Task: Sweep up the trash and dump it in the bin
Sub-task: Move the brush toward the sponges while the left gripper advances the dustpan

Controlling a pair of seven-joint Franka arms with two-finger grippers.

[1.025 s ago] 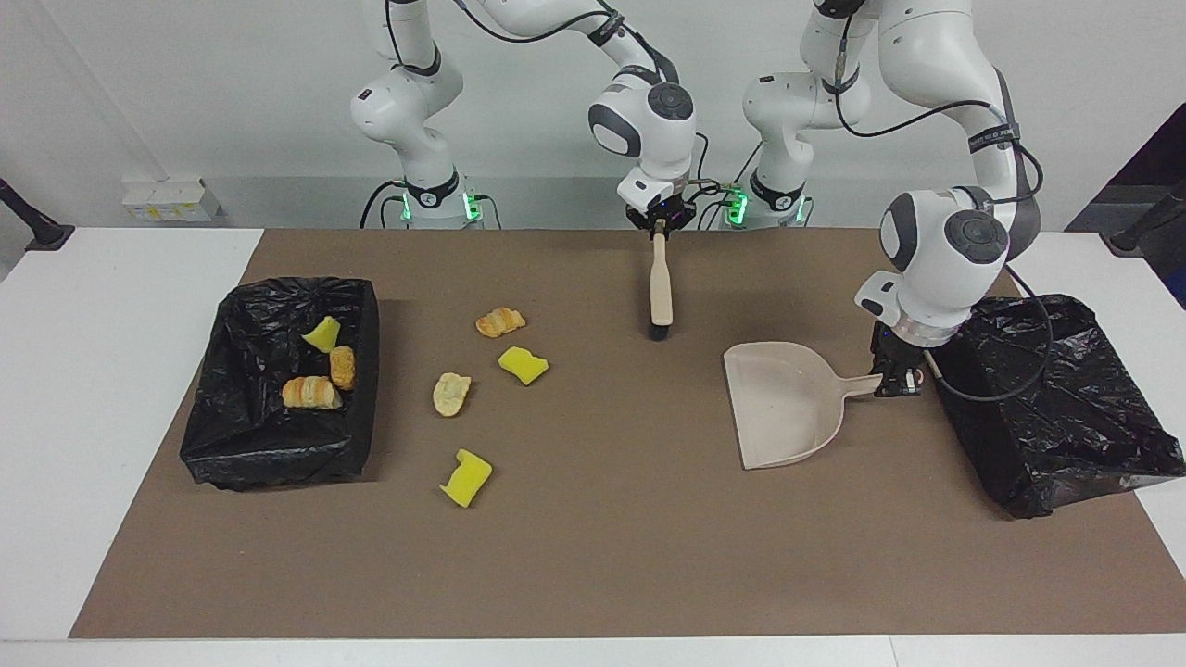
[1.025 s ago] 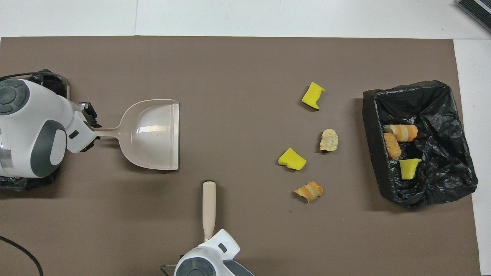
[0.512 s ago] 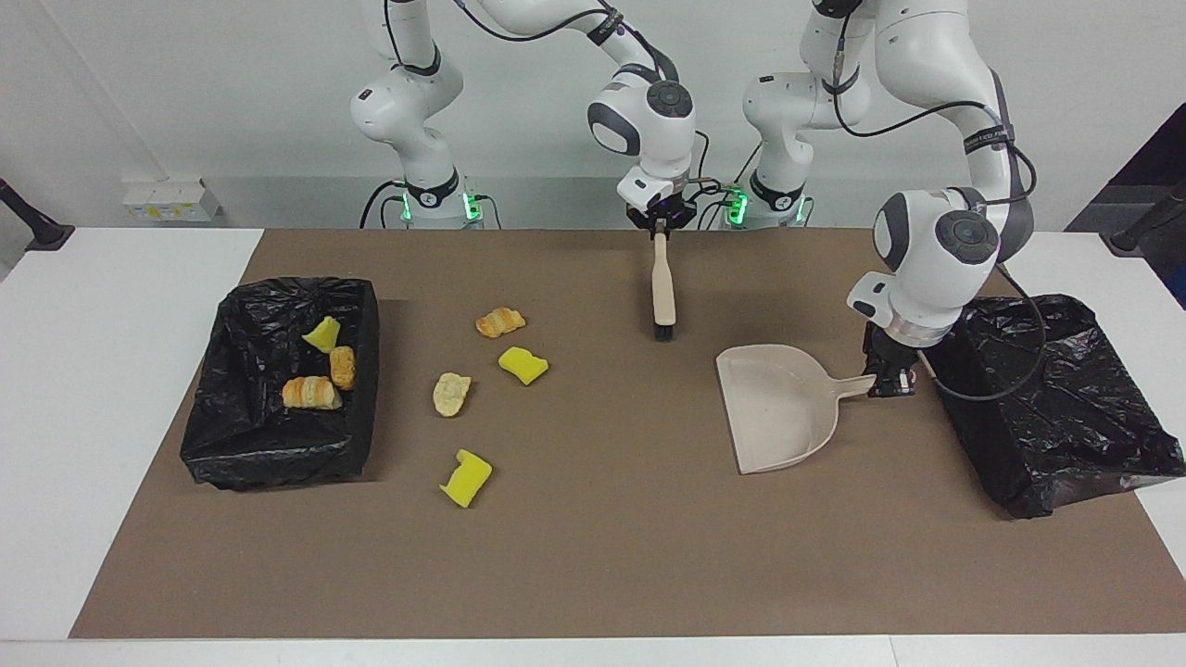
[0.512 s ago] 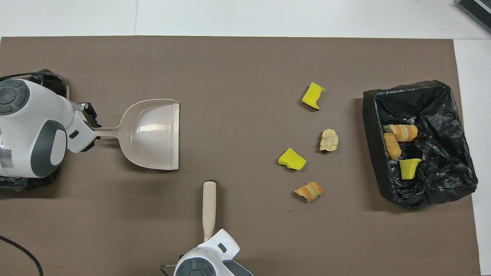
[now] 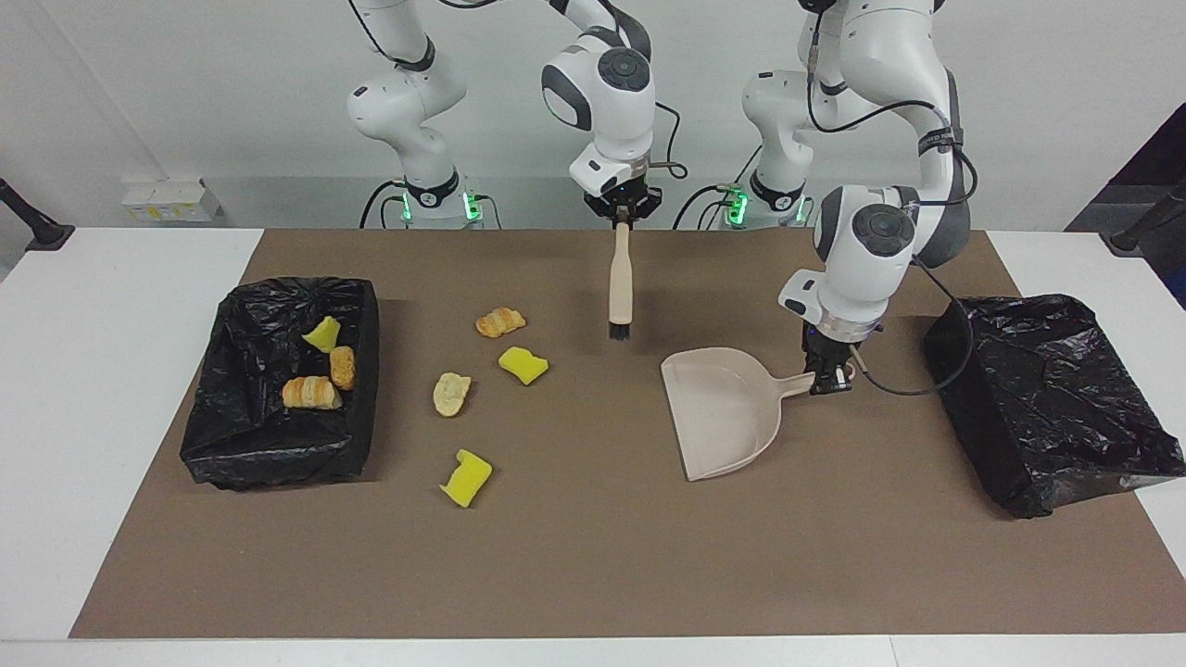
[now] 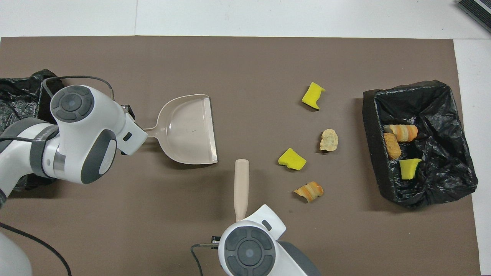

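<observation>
The left gripper [image 5: 829,383] is closed on the handle of the dustpan [image 5: 725,410], its fingers clamped narrow on it. Since a second ago the pan has been carried away from the empty bin [image 5: 1056,398] at the left arm's end and toward the middle of the tabletop [image 5: 602,556]; its open mouth faces the trash. The right gripper [image 5: 623,211] is shut on the handle of the brush [image 5: 620,287], which hangs bristles down. It too has been shifted toward the right arm's end, and raised a little, so that it now stands between the pan and the loose pieces.

Four pieces of trash lie on the tabletop and have not been moved: a croissant [image 5: 500,321], a yellow sponge [image 5: 523,364] beside it, a pale pastry [image 5: 451,393], and a second sponge [image 5: 466,477] farthest from the robots. Three more pieces, two pastries and a sponge chunk, already lie in the other bin [image 5: 278,389] at the right arm's end.

Both tools being held and brought toward the pieces, the approach for another sweep is judged to be under way. The pan is still well apart from the nearest piece, so it must be set closer before anything can be brushed in.
</observation>
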